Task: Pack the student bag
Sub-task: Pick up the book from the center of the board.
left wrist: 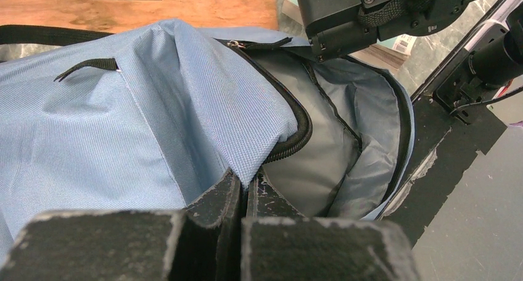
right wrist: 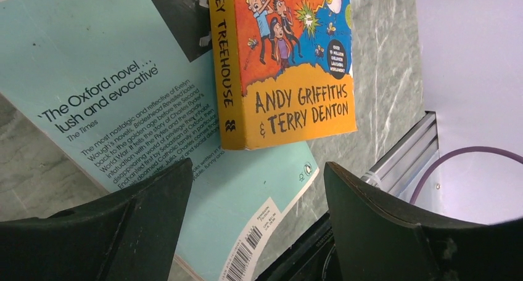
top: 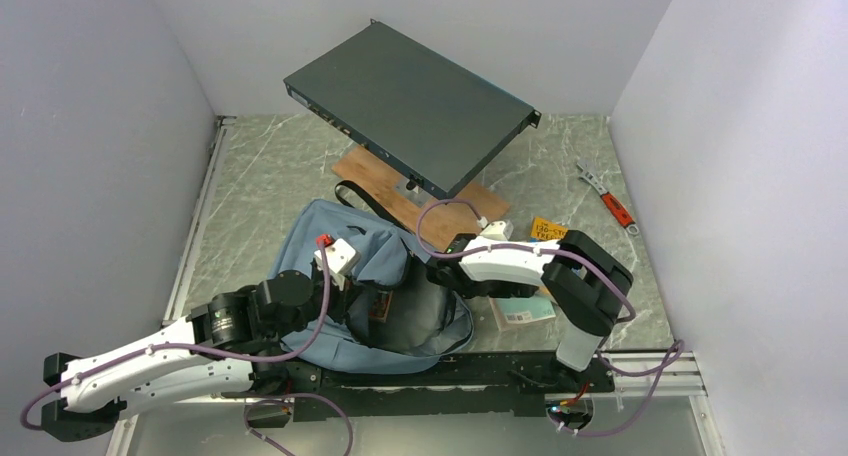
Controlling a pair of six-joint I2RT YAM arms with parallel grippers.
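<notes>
left gripper [left wrist: 247, 185] clamped, apparently on student bag [left wrist: 123, 127] rim | right gripper [right wrist: 258, 170] agape above books [right wrist: 284, 90]

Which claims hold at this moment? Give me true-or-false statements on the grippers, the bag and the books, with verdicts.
1. The left gripper is shut on the student bag fabric. True.
2. The right gripper holds the orange book. False: its jaws stand open, clear of the book.
3. The orange book lies partly on the teal book. True.
4. The bag's main compartment is zipped shut. False: it gapes open, showing grey lining.
5. The wrench sits inside the bag. False: it lies on the table, apart from the bag.
</notes>
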